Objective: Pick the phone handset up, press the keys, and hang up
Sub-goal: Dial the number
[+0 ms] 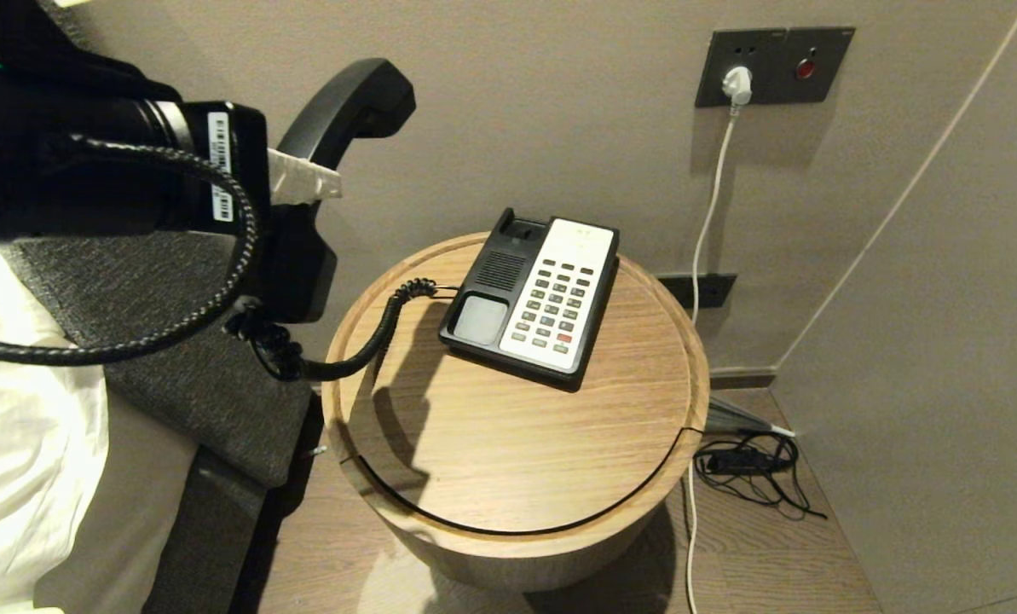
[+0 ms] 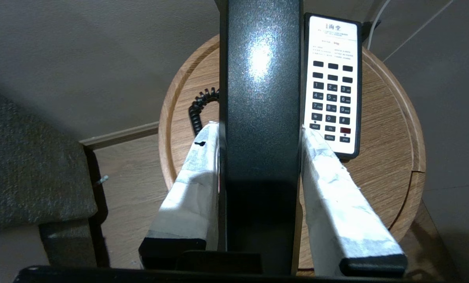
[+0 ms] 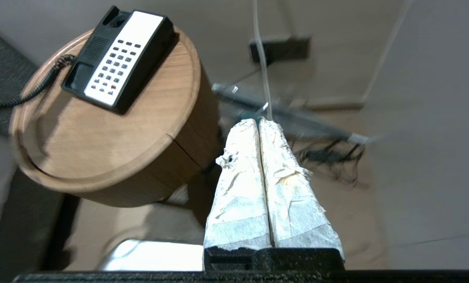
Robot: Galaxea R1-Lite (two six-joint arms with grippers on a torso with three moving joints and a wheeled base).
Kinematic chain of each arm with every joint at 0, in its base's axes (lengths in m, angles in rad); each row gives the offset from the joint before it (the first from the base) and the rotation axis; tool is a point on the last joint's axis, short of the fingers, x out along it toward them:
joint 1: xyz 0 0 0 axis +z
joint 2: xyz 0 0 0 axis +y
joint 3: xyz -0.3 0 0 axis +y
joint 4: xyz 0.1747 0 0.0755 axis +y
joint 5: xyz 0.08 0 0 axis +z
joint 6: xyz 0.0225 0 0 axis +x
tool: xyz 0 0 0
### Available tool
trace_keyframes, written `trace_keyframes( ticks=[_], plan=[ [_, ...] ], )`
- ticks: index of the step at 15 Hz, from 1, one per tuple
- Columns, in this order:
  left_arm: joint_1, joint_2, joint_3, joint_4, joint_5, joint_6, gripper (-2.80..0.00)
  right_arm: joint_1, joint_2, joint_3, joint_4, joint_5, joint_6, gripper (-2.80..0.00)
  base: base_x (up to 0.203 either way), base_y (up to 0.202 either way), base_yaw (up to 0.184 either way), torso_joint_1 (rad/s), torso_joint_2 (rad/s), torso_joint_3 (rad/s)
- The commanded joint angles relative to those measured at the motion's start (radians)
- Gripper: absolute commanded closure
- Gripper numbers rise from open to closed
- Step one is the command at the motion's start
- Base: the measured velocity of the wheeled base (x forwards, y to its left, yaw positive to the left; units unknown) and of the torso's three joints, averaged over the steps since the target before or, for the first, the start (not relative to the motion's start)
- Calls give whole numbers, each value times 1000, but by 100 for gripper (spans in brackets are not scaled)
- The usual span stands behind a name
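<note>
My left gripper [image 1: 303, 183] is shut on the black phone handset [image 1: 346, 107] and holds it up in the air, left of the round table. In the left wrist view the handset [image 2: 260, 98] runs between my white-taped fingers [image 2: 195, 173]. The phone base [image 1: 532, 294], black with a white keypad panel, lies on the round wooden table [image 1: 508, 443]; its cradle is bare. A coiled black cord [image 1: 372, 337] runs from the handset to the base. My right gripper [image 3: 260, 122] is shut and empty, off the table's right side above the floor; it does not show in the head view.
A grey padded bed edge [image 1: 176, 375] and white bedding [image 1: 22, 443] lie at the left. A wall socket [image 1: 772, 66] with a white plug and cable [image 1: 708, 213] is behind the table. A tangle of black cables [image 1: 751, 465] lies on the floor at the right.
</note>
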Motion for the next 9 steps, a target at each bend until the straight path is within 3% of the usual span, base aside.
trace_keyframes(
  ticks=[1,5,9],
  plan=[
    [2,-29,15,3,1,-4,0,45,429,-214,28,26,10,0,0,0,0,0,0,0],
    [2,-13,8,-3,-3,-16,0,183,855,-491,71,64,30,0,0,0,0,0,0,0],
    [41,-9,23,-2,-1,-85,0,407,1185,-737,54,97,165,0,0,0,0,0,0,0]
  ],
)
